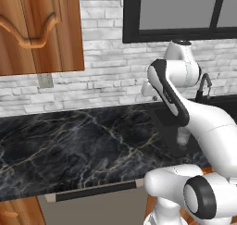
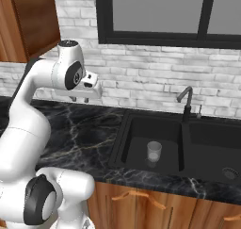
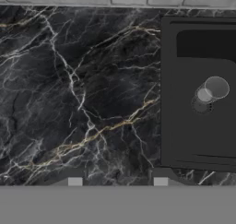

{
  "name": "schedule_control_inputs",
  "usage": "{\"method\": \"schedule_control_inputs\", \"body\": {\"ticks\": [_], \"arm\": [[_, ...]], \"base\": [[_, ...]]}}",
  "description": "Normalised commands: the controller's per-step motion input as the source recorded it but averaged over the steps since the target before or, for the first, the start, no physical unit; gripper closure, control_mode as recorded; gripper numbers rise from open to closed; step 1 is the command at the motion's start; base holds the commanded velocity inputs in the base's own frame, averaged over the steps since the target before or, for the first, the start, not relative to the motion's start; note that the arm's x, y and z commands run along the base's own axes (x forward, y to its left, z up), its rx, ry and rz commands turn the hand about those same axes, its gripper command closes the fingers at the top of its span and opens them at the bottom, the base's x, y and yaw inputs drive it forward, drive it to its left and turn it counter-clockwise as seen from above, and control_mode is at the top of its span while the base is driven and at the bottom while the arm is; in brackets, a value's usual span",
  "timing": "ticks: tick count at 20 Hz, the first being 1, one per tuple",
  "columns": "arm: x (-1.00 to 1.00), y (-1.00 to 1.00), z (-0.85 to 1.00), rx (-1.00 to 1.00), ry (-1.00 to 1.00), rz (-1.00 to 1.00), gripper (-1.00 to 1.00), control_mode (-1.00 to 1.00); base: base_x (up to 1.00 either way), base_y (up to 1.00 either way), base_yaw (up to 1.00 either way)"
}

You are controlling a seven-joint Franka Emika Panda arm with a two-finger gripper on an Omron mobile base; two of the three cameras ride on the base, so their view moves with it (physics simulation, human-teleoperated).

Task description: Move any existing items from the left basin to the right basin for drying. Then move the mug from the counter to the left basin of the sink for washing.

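Tumbler (image 2: 154,152) upright in left basin (image 2: 136,138), mouth up; claw (image 3: 117,181) parted, empty, above counter (image 3: 83,103)

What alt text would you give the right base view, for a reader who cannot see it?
A pale translucent cup stands upright in the left basin of a matte black double sink, beside the drain. The white robot arm rises at left, its gripper hanging over the black marble counter, apart from the cup. A dark curved faucet stands at the divider, before a white brick wall.
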Motion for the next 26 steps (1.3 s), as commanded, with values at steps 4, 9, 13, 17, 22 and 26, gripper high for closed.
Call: {"method": "schedule_control_inputs", "body": {"ticks": [4, 9, 13, 17, 22, 26], "arm": [[-0.01, -0.10, -0.01, 0.00, 0.00, -0.02, -1.00, -1.00], [-0.06, -0.51, -0.07, 0.07, -0.09, 0.00, -1.00, -1.00], [-0.08, -0.42, -0.06, 0.06, -0.08, 0.00, -1.00, -1.00], [0.00, -0.06, -0.01, 0.00, -0.01, 0.00, -1.00, -1.00], [0.00, -0.41, 0.00, 0.05, 0.00, 0.00, -1.00, -1.00], [0.01, -0.01, 0.00, 0.00, 0.00, 0.00, -1.00, -1.00]], "base": [[0.00, 0.00, 0.00], [0.00, 0.00, 0.00], [0.00, 0.00, 0.00], [0.00, 0.00, 0.00], [0.00, 0.00, 0.00], [0.00, 0.00, 0.00]]}}
